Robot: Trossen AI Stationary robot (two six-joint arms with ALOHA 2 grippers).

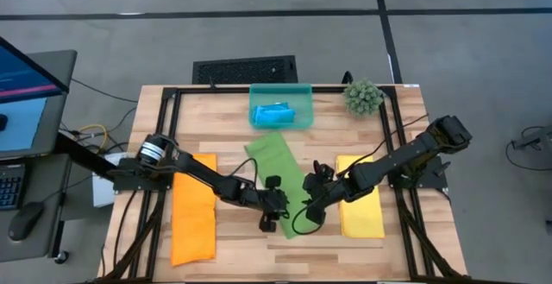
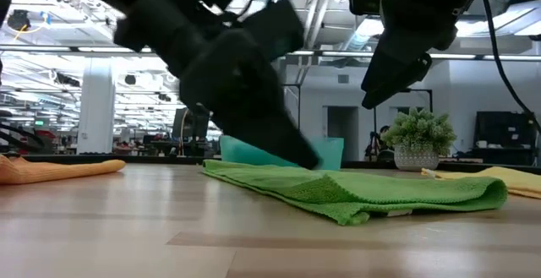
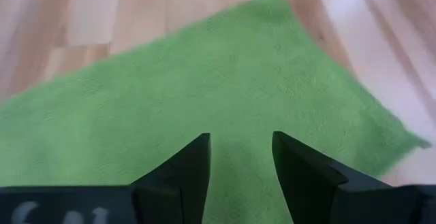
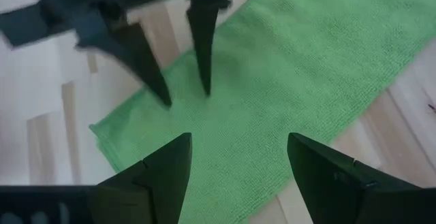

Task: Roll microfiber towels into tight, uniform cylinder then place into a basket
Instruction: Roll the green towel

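Both my tools, left tool [image 1: 274, 217] and right tool [image 1: 312, 206], hang released over the near end of the green towel [image 1: 278, 173], lying flat mid-counter. A one-sided pinch could skew the roll. Orange towel [image 1: 193, 219] and yellow towel [image 1: 360, 206] flank it; the basket [image 1: 281, 90] at the far edge holds a blue roll [image 1: 278, 113].

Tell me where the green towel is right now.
In the high view the green towel lies flat and slanted at the table's middle, between the orange towel and yellow towel, just in front of the basket.
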